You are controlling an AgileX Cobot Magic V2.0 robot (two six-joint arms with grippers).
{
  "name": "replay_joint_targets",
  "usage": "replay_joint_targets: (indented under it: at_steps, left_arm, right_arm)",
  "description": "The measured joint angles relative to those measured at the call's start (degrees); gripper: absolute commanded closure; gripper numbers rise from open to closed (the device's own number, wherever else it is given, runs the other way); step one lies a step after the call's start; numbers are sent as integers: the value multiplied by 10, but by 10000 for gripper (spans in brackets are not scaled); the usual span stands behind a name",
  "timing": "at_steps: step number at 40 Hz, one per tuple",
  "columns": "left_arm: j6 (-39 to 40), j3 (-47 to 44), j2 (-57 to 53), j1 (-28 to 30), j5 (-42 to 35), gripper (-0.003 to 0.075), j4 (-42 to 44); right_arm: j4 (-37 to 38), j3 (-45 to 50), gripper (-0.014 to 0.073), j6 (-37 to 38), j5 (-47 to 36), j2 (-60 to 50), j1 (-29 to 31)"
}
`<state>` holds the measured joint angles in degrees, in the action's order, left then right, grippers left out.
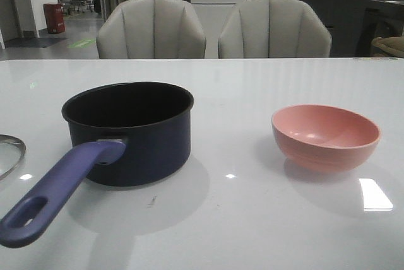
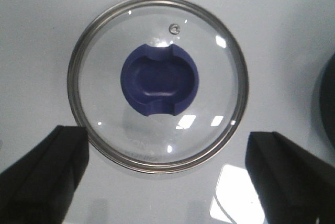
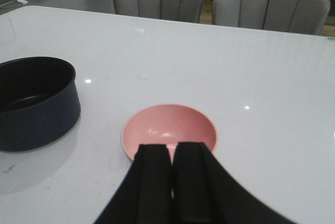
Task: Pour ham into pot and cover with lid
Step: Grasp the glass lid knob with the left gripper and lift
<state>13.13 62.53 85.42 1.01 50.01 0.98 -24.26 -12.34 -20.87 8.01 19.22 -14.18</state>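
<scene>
The pot [image 1: 136, 134], dark navy with a black inside, stands at the table's left, its purple-blue handle [image 1: 60, 191] pointing toward the front edge. It also shows in the right wrist view [image 3: 34, 106]. The glass lid [image 2: 158, 84] with its blue knob [image 2: 159, 80] lies flat on the table; only the lid's rim [image 1: 11, 153] shows at the front view's left edge. My left gripper [image 2: 167, 137] hangs open above the lid, with nothing between its fingers. My right gripper [image 3: 172, 148] is shut and empty, over the near rim of the pink bowl [image 3: 168, 130]. The ham is out of view.
The pink bowl [image 1: 326, 136] stands at the table's right, and the part of its inside that shows holds nothing. Two grey chairs [image 1: 151, 30] stand behind the white table [image 1: 240, 219]. Neither arm shows in the front view.
</scene>
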Motion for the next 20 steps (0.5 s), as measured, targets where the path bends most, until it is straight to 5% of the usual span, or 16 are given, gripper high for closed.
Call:
replay_joint_targets:
  at_steps: [20]
  left_arm:
    - [-32, 159, 200, 15, 98, 82, -43]
  right_arm:
    - [0, 0, 446, 0, 0, 0, 0]
